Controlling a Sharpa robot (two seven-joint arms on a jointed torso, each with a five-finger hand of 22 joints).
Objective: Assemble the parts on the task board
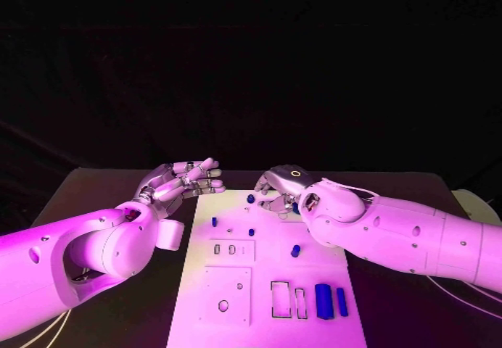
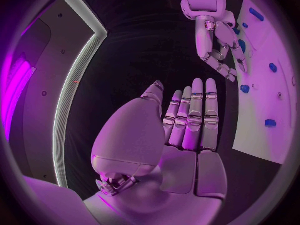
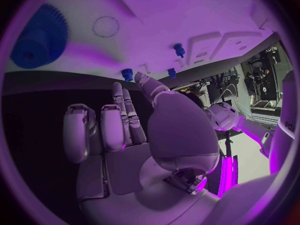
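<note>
Right hand (image 1: 278,194) over far end of task board (image 1: 314,239), fingers curled, hold unclear; blue gear (image 3: 34,37) just beside it: small, stiff, light, likely slippery, pinch by rim. Left hand (image 1: 186,181) wide, empty, off board edge

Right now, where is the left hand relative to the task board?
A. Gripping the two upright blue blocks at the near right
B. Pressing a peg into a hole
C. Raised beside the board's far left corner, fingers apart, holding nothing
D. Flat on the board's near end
C: the left hand is lifted beside the task board, fingers spread and empty in the left wrist view.
</note>
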